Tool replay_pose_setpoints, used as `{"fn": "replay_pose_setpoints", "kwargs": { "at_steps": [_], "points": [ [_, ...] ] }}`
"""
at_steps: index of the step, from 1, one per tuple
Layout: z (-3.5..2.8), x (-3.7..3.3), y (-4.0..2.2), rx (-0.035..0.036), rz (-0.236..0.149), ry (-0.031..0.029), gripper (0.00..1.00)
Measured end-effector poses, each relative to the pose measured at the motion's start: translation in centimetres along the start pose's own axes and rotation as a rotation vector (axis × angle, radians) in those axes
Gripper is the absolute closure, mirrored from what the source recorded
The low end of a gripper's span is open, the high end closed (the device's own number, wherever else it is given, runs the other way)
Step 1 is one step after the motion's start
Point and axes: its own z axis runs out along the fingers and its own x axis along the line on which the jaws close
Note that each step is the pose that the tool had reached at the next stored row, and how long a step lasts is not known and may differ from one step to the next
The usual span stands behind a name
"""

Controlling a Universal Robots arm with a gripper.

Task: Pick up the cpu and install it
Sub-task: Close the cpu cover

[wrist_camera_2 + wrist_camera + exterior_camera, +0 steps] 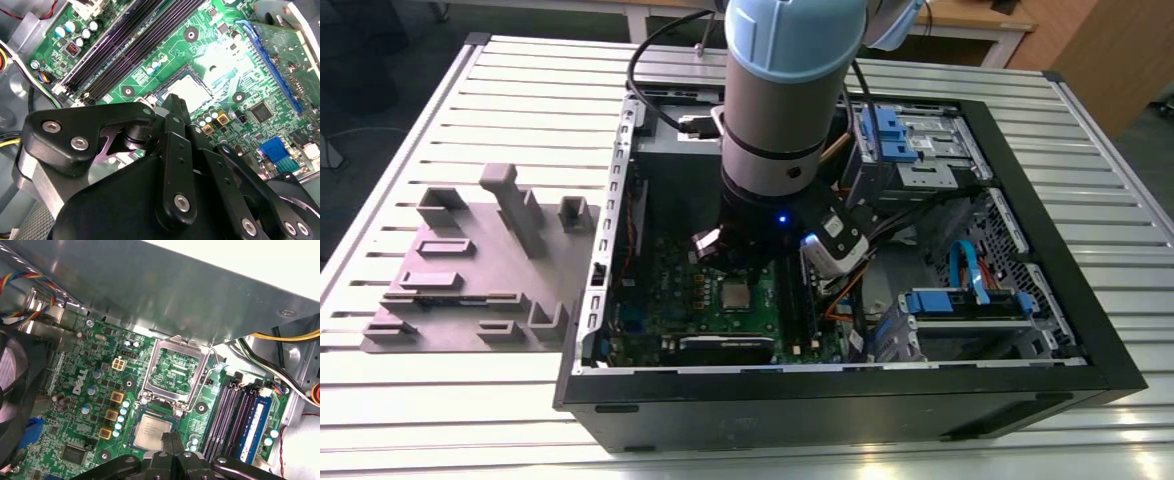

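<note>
- Nudging the cpu (151,431) off its seat is the main risk. It lies flat in its socket on the green motherboard (75,405), and the gripper (172,442) tips are right at its edge, so a sideways drag could skew it.
- A skewed chip, or a hard push down on it, would likely bend socket contacts.
- The load frame (175,371) stands hinged open just beside the cpu. A low sweep of the fingers could catch it or knock it shut.
- The memory slots (232,410) are near, on the side away from the yellow components. Room inside the computer case (1067,330) is tight, so the wide black finger linkages could clip something.
- Gripper: in the first wrist view the fingers are together with tips meeting and nothing between them. It holds nothing.
- Contact with the cpu top: cannot tell. The tips overlap its edge in both wrist views, either touching or just above.
- In the exterior view the arm (787,90) comes straight down into the case over the board, with the cpu a pale square just beneath it.
</note>
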Motion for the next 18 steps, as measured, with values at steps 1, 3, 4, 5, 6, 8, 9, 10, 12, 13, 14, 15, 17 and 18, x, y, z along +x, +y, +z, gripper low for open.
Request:
{"fn": "replay_pose_setpoints", "kwargs": {
  "at_steps": [1,3,4,5,6,8,9,10,12,13,14,15,17,18],
  "points": [
    [-0.01,0.00,0.01,0.0001,0.000,0.0001,0.90],
    [0.00,-0.02,0.03,0.0001,0.000,0.0001,0.90],
    [0.00,-0.02,0.04,0.0000,0.000,0.0000,0.90],
    [0.00,-0.02,0.04,0.0000,0.000,0.0000,0.90],
    [0.00,-0.02,0.04,0.0001,0.000,0.0001,0.90],
    [0.00,-0.02,0.04,0.0000,0.000,0.0000,0.90],
    [0.00,-0.03,0.04,0.0001,0.000,0.0001,0.90],
    [0.00,-0.03,0.04,0.0000,0.000,0.0000,0.90],
    [0.00,-0.10,0.08,0.0001,-0.001,0.0002,0.90],
    [0.02,-0.22,0.05,0.0000,-0.001,0.0002,0.90],
    [0.03,-0.35,0.04,0.0000,-0.001,0.0001,0.90],
    [0.04,-0.48,0.04,0.0000,-0.001,0.0001,0.90],
    [0.07,-0.74,0.05,0.0000,-0.001,0.0001,0.90],
    [0.08,-0.87,0.05,0.0000,-0.001,0.0001,0.90]
  ]
}}
